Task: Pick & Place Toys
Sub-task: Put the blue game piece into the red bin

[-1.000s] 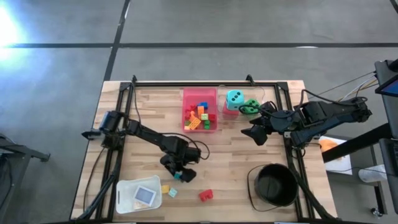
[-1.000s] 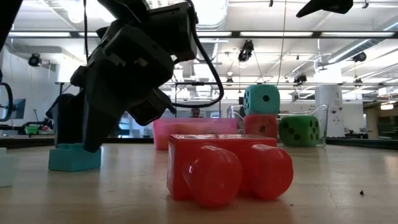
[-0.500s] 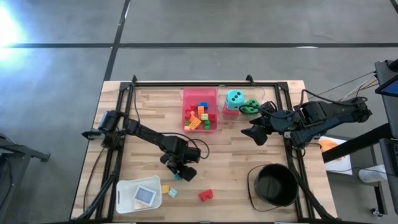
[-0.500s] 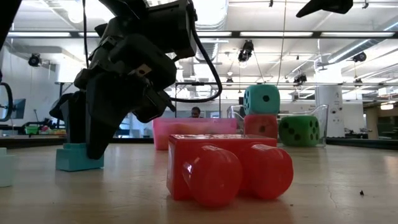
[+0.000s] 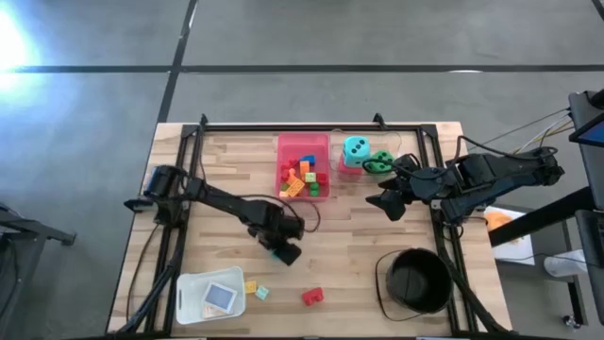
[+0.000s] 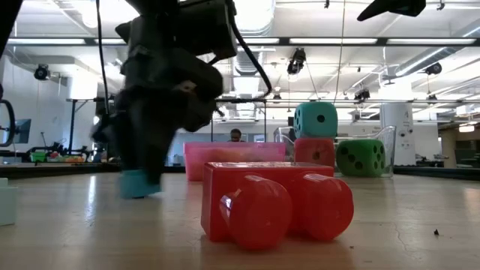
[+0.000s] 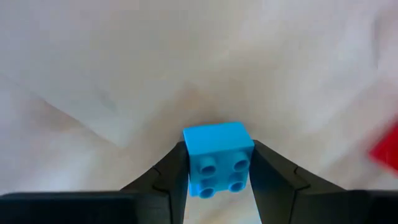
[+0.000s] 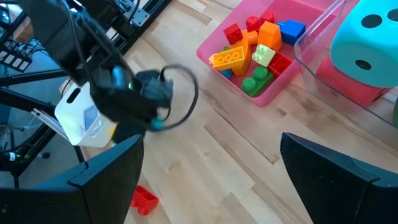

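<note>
My left gripper (image 5: 282,251) is shut on a small blue brick (image 7: 217,158) near the table's middle, in front of the pink tray (image 5: 304,194). The tray holds several coloured bricks. The blue brick also shows in the low view (image 6: 139,184). My right gripper (image 5: 387,204) hangs open and empty beside a clear bin. In the bin, a teal die (image 5: 356,147) sits on a red die (image 5: 348,169), with a green die (image 5: 380,161) next to them. A red brick (image 5: 312,297) lies on the table near the front edge. My left gripper pinches the blue brick by two opposite sides (image 7: 189,155) between its two fingers (image 7: 168,177). The fingers come from above and point down. The brick's studded top faces up toward the wrist. The brick sits level and seems just clear of the table.
A white tub (image 5: 189,300) holding a card (image 5: 221,297) stands at the front left. A yellow brick (image 5: 250,286) and a pale teal brick (image 5: 262,293) lie beside it. A black round bucket (image 5: 415,280) stands at the front right. Black frame rails run along the table's sides.
My left gripper has closed around the blue brick where it lay. It has then carried the brick toward the table's far edge and a little to the right, nearer the pink tray. The brick has left its place on the table.
</note>
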